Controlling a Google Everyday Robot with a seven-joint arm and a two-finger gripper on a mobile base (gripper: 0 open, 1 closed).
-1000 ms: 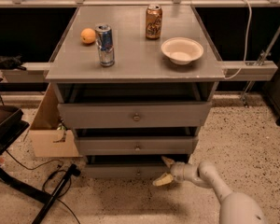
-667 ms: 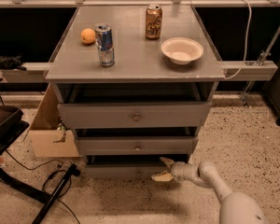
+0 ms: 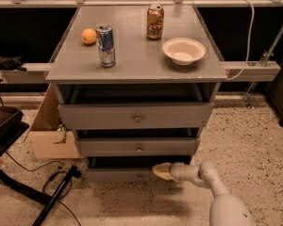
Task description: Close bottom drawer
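The claw point(image 3: 161, 171) sits low, just above the floor, its pale tan tip pointing left against the right part of the bottom drawer's point(image 3: 114, 175) front panel; it looks to be touching the panel, but whether the claw is wide or narrow cannot be told from here. Behind it the white arm point(image 3: 213, 188) runs down and to the right, out past the lower edge of the view. The bottom drawer is the lowest of three in the grey cabinet point(image 3: 207, 92) and stands partly pulled out, with a dark gap showing above its slim front. Above it the middle drawer point(image 3: 170, 146) is also out a little, with a small round knob point(image 3: 139, 149) at its centre, and the top drawer point(image 3: 94, 117) – the tallest front – sticks out furthest and has its own knob point(image 3: 137, 118). On the cabinet's flat top stand a blue and silver can point(image 3: 105, 45) near the left front, an orange point(image 3: 88, 36) just behind and left of it, a brown can point(image 3: 154, 21) toward the back, and a white bowl point(image 3: 183, 50) at the right. Left of the cabinet a cardboard box point(image 3: 49, 138) rests on the speckled floor point(image 3: 245, 140) – near it lie black cables point(image 3: 52, 180).
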